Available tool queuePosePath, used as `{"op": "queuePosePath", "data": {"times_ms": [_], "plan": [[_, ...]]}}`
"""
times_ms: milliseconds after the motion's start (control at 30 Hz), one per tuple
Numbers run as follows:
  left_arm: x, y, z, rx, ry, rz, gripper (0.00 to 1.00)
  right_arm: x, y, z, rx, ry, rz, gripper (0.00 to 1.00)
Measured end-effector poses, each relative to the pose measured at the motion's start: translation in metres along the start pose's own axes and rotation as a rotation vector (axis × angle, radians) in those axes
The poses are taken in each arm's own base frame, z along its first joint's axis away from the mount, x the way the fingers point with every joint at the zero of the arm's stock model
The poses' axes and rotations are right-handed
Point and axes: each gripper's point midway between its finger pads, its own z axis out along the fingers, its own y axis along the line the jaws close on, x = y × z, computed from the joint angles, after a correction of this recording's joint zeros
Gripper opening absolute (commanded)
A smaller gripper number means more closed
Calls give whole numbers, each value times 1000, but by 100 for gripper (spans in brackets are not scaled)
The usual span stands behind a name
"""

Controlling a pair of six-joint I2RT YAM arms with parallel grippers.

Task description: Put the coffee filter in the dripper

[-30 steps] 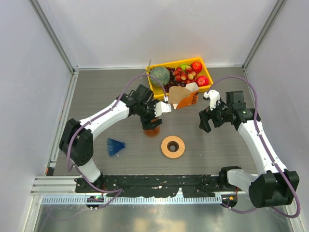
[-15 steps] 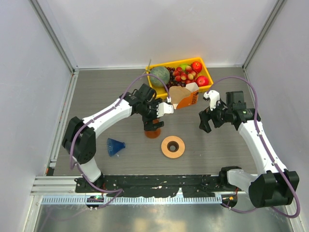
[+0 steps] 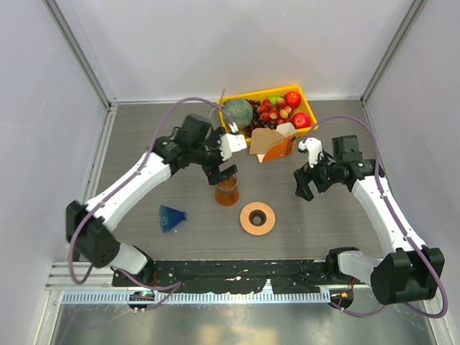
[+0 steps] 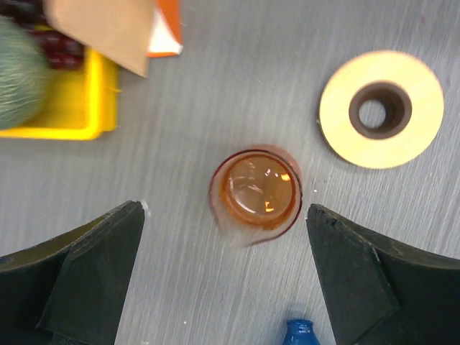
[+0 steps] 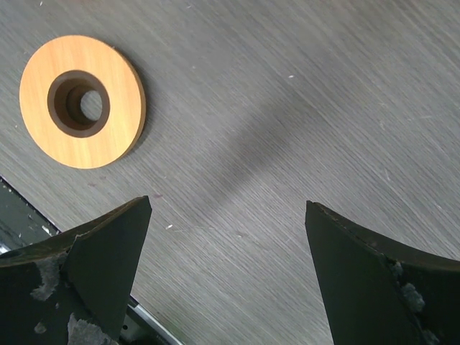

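Observation:
The dripper [image 3: 171, 217], a small dark blue ribbed cone, lies on its side at the front left; its tip shows in the left wrist view [image 4: 300, 334]. The tan coffee filter [image 3: 263, 139] sticks out of the orange-and-white carton [image 3: 282, 148]; it also shows in the left wrist view [image 4: 104, 29]. My left gripper [image 3: 221, 171] is open and empty, just above an orange glass cup [image 3: 226, 192], which stands between the fingers in the left wrist view [image 4: 255, 188]. My right gripper [image 3: 303, 183] is open and empty over bare table [image 5: 228, 203].
An orange-brown ring stand [image 3: 257, 218] lies flat at front centre, also in the right wrist view [image 5: 83, 100]. A yellow tray [image 3: 310, 108] with a melon and small fruit sits at the back, behind the carton.
My left gripper has risen off the orange cup, which stays in place and now shows fully. The right gripper has barely moved.

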Motion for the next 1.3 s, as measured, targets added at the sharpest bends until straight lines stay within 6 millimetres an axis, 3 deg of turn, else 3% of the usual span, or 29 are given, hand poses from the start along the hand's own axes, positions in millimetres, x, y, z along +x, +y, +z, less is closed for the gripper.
{"op": "queuePosePath", "data": {"times_ms": [167,200,300,467,600,767,933,1033,1167,1300], "plan": [[-26,16,-78,-178,-224,-159,100,7,18,19,-96,81,-40,97],[-26,15,-88,-198,-258,-191,100,8,22,24,-127,102,-36,100],[-15,4,-110,-239,-331,-298,100,2,28,38,-224,154,4,92],[6,-27,-111,-187,-373,-466,100,-3,35,70,-381,209,125,89],[20,-31,-115,-197,-387,-563,99,6,46,87,-460,244,232,87],[13,-33,-121,-187,-424,-581,99,16,61,106,-514,256,307,85],[9,-33,-121,-173,-441,-592,99,42,72,123,-540,307,372,84],[7,-33,-119,-161,-444,-600,99,40,77,124,-555,301,389,82],[7,-33,-117,-151,-445,-607,99,36,84,130,-575,291,370,75],[5,-33,-117,-146,-449,-615,99,37,95,134,-627,298,383,59]]}}
